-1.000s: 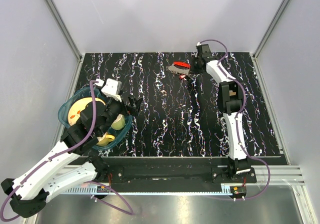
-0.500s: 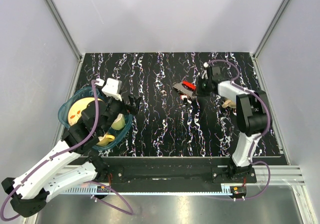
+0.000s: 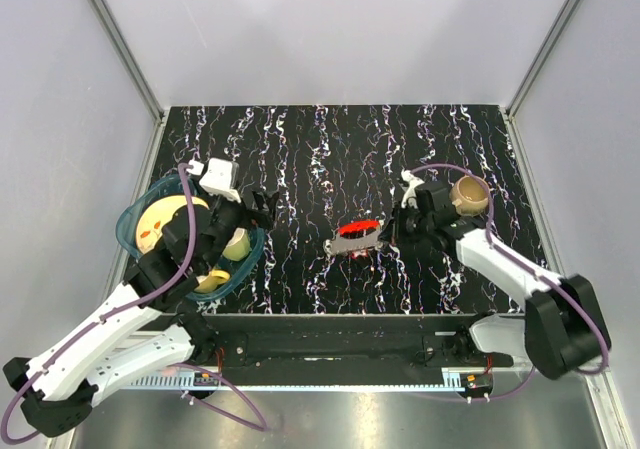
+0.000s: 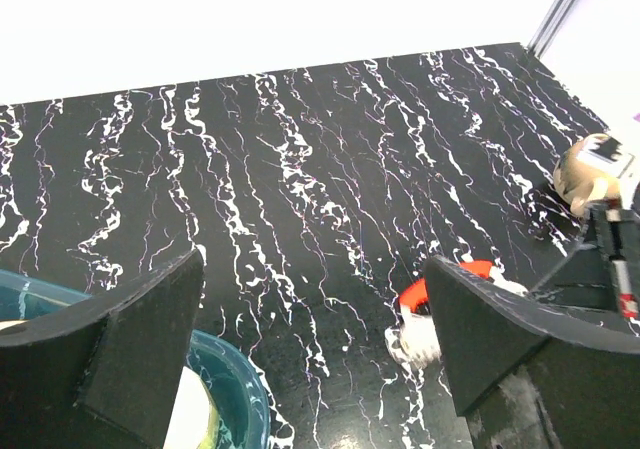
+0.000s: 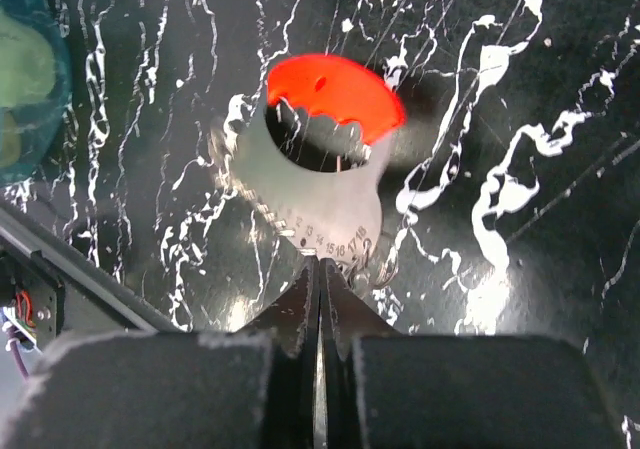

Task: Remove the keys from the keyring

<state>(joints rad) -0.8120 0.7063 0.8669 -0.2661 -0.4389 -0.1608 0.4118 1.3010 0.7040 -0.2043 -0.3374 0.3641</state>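
— What is seen at the left?
— A teal bowl (image 3: 133, 231) is set at the left edge of the black marbled table (image 3: 300, 149). The left gripper (image 3: 265, 209) is held just beside the bowl, its fingers (image 4: 140, 319) spread wide with nothing between them.
— And the keyring?
— The keyring (image 3: 357, 236) is found near the front middle of the table. Its grey fob (image 5: 320, 194) is pinched at one edge by the right gripper (image 5: 320, 269), whose fingers are pressed together on it. The red tag (image 5: 335, 94) is seen at the fob's far end.
— Further right?
— A tan mug (image 3: 469, 195) is placed just beyond the right arm.
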